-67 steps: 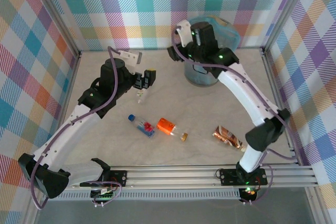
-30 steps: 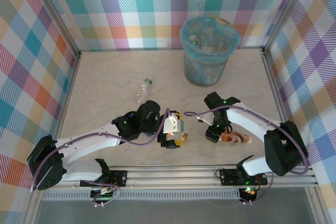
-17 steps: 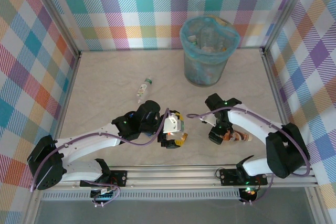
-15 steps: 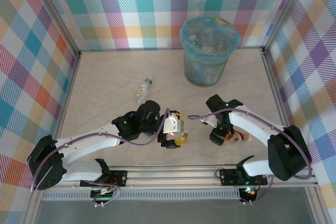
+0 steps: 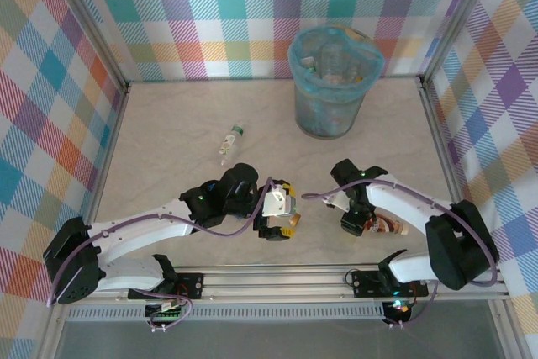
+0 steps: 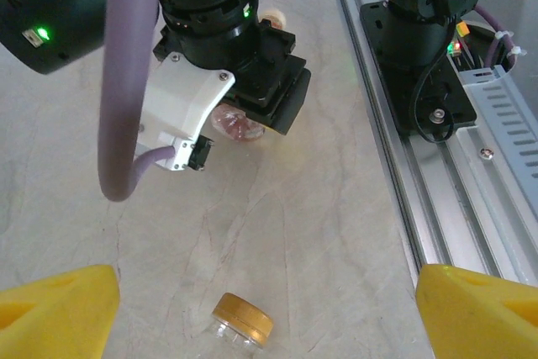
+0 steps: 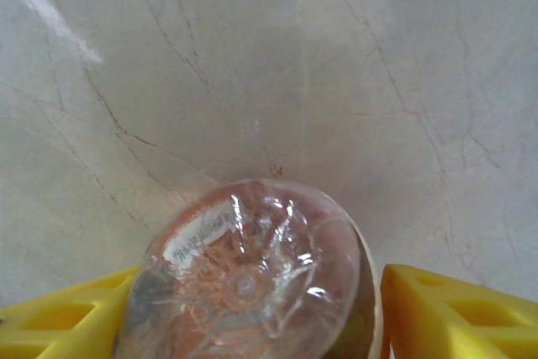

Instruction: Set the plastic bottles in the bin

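1. Now, at the left claw [image 6: 267, 300]: gapes wide and grips nothing. Straddles the gold-cap bottle [image 6: 242, 319], with the cap midway between the fingers [image 6: 55, 308], cap end away from the wrist, body hidden below.
2. At the right claw [image 7: 256, 279]: still closing on the brown bottle [image 7: 244, 250], fingers [image 7: 454, 317] on both sides. Takes it by the base end, long axis pointing straight out from the claw, low over the counter [image 7: 336, 56].
3. Seen from above: puts the bin [image 5: 324, 115] at the far side, well apart from both claws and nearer the right arm [image 5: 403, 203]. Probably calls for a lift, then a carry outward.
4. Leaves a green-cap bottle [image 5: 229, 145] loose on the counter left of the bin, nearer the left arm [image 5: 151, 229].
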Controlling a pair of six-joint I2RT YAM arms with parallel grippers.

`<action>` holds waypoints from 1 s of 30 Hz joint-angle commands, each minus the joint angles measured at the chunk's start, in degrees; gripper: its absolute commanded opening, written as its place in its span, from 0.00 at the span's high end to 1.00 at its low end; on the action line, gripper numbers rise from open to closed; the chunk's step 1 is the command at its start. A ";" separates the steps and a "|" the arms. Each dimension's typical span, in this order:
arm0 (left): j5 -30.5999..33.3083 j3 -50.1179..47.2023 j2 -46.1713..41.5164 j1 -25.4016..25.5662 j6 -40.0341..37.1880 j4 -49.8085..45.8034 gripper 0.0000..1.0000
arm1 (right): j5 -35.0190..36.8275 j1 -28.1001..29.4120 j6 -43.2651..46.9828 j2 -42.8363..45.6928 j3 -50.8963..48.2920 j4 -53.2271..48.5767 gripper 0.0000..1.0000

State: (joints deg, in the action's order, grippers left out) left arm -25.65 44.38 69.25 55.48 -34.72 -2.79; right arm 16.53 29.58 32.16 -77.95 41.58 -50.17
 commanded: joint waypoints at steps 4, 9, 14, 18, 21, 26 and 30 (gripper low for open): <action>0.42 -0.44 -2.34 1.01 -1.32 -0.47 0.09 | -0.11 -0.34 -1.10 -1.24 3.67 -2.30 0.40; 0.69 -0.24 -3.22 1.03 -0.36 0.13 0.10 | -1.07 -0.32 -2.95 -0.43 7.14 -5.94 0.44; 3.79 0.89 -5.12 0.99 1.29 1.23 0.11 | -7.08 -0.37 -6.73 3.10 14.43 -9.36 0.44; 8.77 2.51 -6.83 0.38 2.49 3.56 0.11 | -15.21 -0.32 -10.39 6.03 25.86 -9.19 0.44; 12.64 4.29 -7.78 -0.61 3.39 6.23 0.11 | -18.55 -0.33 -12.35 6.25 36.25 -4.83 0.44; 20.96 6.32 -7.62 -2.21 5.86 12.45 0.11 | -18.26 -0.29 -11.14 3.07 49.19 12.25 0.43; 24.93 9.53 -6.23 -2.99 7.39 11.88 0.11 | -16.50 -0.36 -9.35 -3.21 56.92 27.99 0.41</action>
State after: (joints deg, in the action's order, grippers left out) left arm -5.87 50.68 62.57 53.36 -29.52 6.11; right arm 0.47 29.58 21.87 -76.79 94.72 -37.04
